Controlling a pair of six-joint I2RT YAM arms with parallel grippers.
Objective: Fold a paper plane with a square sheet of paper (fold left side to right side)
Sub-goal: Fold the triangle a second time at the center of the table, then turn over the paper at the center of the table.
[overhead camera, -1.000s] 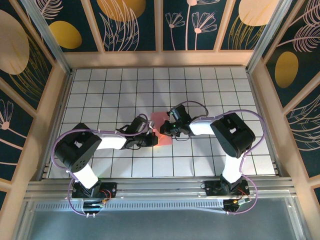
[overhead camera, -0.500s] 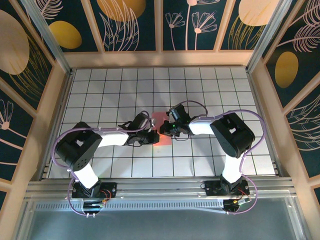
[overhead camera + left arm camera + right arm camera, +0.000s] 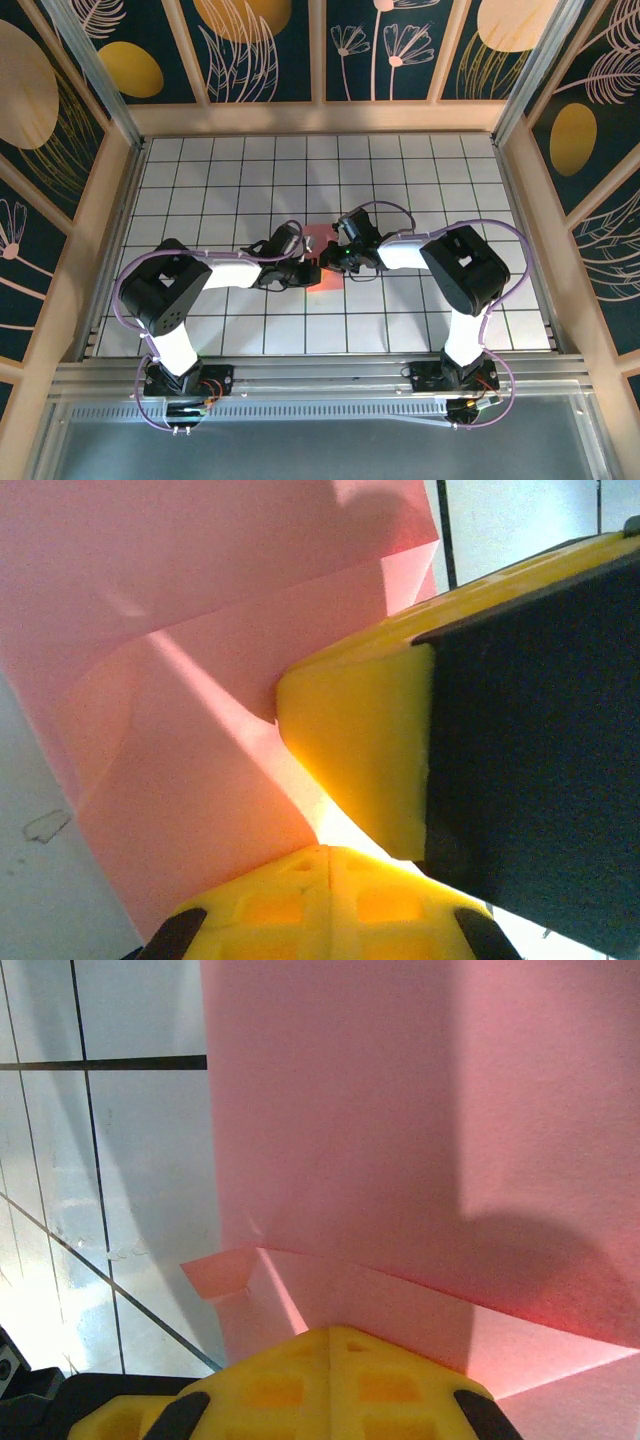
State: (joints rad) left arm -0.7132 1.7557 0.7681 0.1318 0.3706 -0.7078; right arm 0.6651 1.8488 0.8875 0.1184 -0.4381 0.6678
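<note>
The square sheet of paper (image 3: 318,238) is a pink-red creased sheet lying mid-table, partly folded, with layered flaps. In the left wrist view the paper (image 3: 180,680) shows a diagonal crease and an overlapping flap. My left gripper (image 3: 309,271) is shut, and its yellow tip (image 3: 330,848) rests at the paper's edge. My right gripper (image 3: 329,262) is shut too, its tip (image 3: 328,1330) pressing down on the paper (image 3: 400,1110) where two layers meet. A small turned-up corner (image 3: 220,1272) sticks out beside it. The right gripper's yellow finger (image 3: 360,750) sits just in front of my left tip.
The white tiled table (image 3: 220,180) has black grid lines. Wooden frame rails (image 3: 320,118) and patterned walls surround it. Both arms reach inward from the near edge and meet over the paper, with their tips almost touching.
My left gripper has slid right across the paper towards the right gripper, and the raised flap now lies flatter. The right gripper has barely moved.
</note>
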